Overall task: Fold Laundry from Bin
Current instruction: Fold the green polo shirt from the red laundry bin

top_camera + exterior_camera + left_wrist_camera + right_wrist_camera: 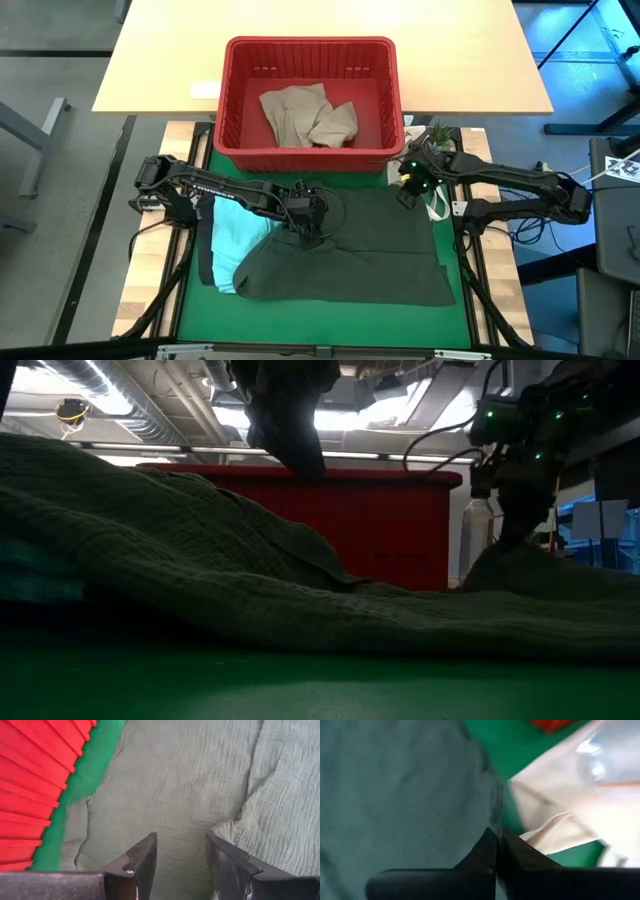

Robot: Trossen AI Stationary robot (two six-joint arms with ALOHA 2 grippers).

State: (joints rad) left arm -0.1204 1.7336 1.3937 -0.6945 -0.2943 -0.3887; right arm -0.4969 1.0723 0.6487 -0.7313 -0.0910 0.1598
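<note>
A dark olive garment (360, 250) lies spread on the green mat (330, 325), partly over a light teal garment (235, 230) at its left. The red bin (310, 45) stands at the far side with beige-tan laundry (305, 115) inside. My left gripper (310, 232) hangs open above the olive garment's middle (175, 780) with nothing between its fingers. My right gripper (408, 192) is shut at the garment's far right corner, close to the bin's right end. My right gripper pinches the olive garment's edge (492, 815) near its far right corner between its two shut fingers. The fingers come steeply from above. The cloth rises in a small peak (505, 560) up to them, while the rest of the garment lies on the mat.
A white cloth bag (560, 805) lies right beside my right gripper, at the mat's right edge (437, 205). A small plant (437, 135) stands next to the bin's right corner. The bin's red wall (380, 530) closes off the far side; the mat's near strip is bare green.
</note>
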